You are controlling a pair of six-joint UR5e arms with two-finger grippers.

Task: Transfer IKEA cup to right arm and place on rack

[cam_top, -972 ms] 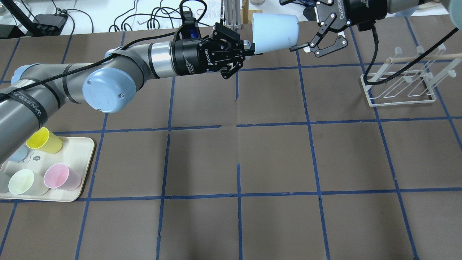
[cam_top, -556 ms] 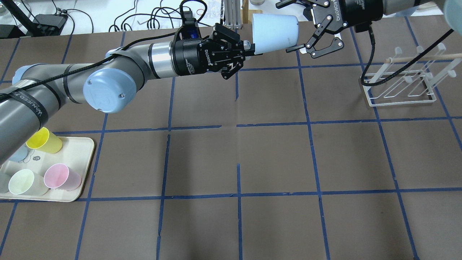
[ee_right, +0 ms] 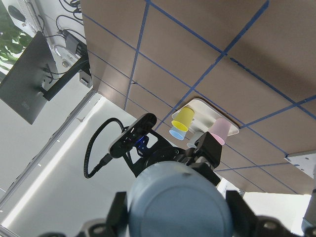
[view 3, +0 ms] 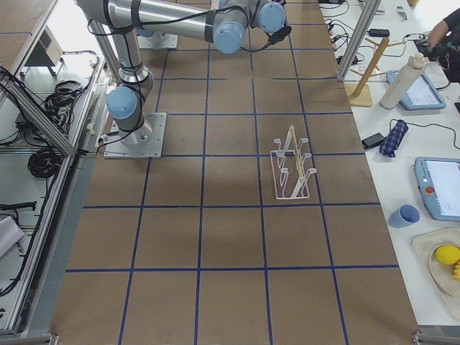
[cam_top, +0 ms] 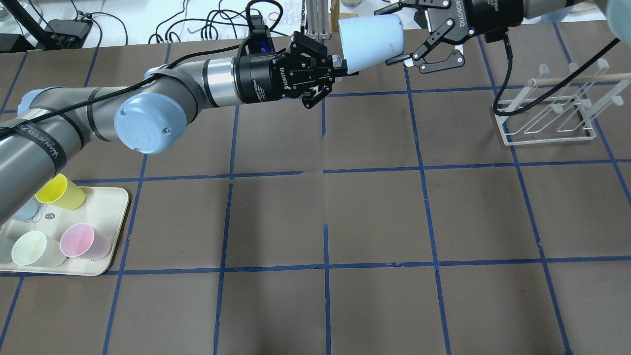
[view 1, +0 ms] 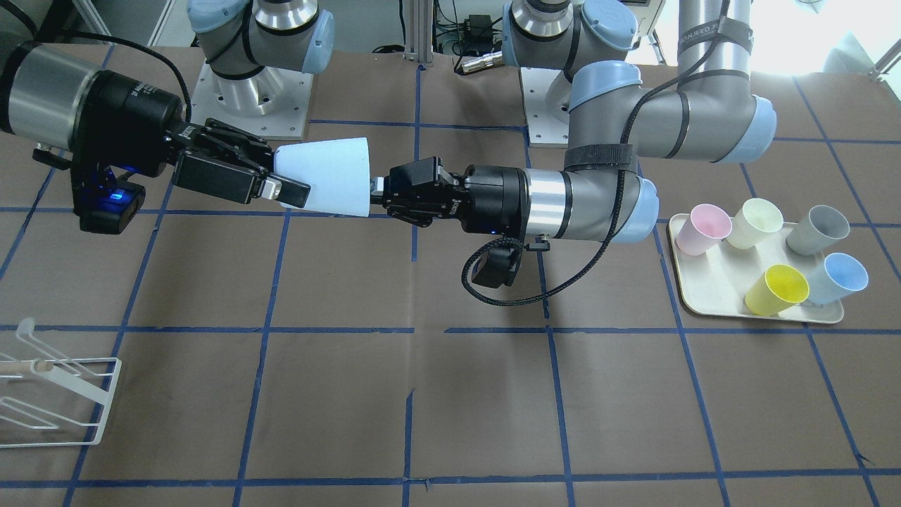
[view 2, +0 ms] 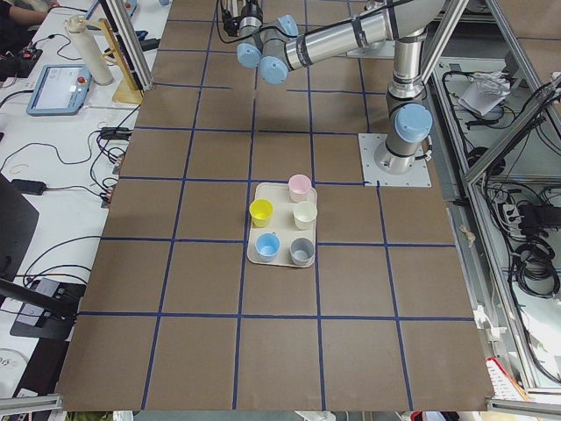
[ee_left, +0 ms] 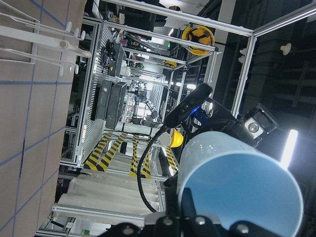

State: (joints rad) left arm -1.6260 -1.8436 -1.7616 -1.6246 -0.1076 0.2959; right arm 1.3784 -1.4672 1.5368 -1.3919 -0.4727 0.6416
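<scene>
The pale blue IKEA cup (cam_top: 372,39) hangs level in the air between my two grippers at the table's far side. My left gripper (cam_top: 345,66) is shut on its open rim (view 1: 366,179). My right gripper (cam_top: 394,34) has come in from the other side, and its fingers (view 1: 288,190) lie against both sides of the narrow base end. The right wrist view shows the cup's base (ee_right: 177,202) filling the gap between the fingers. The white wire rack (cam_top: 547,118) with its wooden dowel stands on the table at the right, below the right arm.
A cream tray (cam_top: 111,217) at the near left holds a yellow cup (view 1: 778,289), a pink cup, a pale green cup, a grey cup and the second blue cup (view 1: 841,278). The left gripper's looped black cable (view 1: 493,289) hangs under its wrist.
My right gripper has moved left over the cup's base end and its fingers have come in against it. The cup has tilted and shifted slightly left. My left arm has held still.
</scene>
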